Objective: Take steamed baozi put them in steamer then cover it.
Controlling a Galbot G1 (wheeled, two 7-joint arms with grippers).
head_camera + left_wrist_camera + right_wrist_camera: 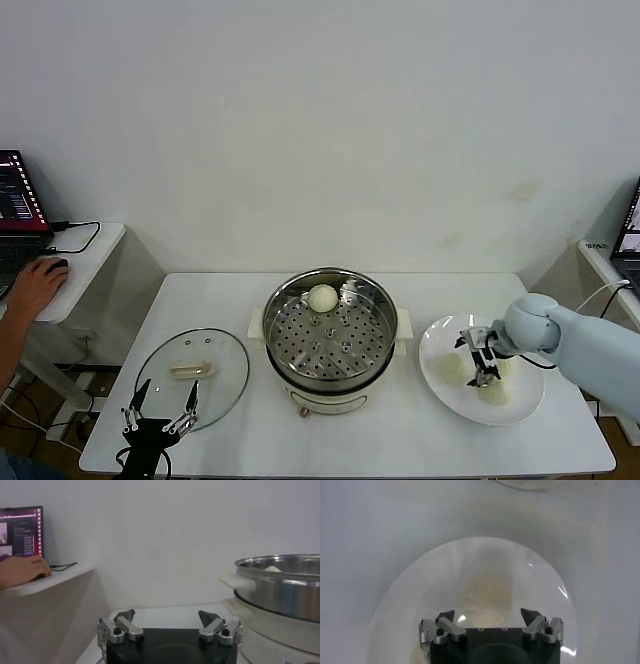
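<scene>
The right pincer (478, 360) hangs spread wide over the white plate (437, 381) near the bench's right edge, gripping nothing, just above the baozi (491, 392) lying there. One baozi (322, 297) already sits in the steamer (330, 335) (mid-bench, far side of its tray). The left pincer (160, 410) waits, fingers apart, at the front-left corner beside the glass cover (192, 374).

- One cream-white baozi (322, 297) sits on the perforated tray at the back of the open steel steamer (330, 335), frame centre.
- Other baozi (492, 391) lie lower right.
- The glass cover (192, 375) lies flat, lower left.
</scene>
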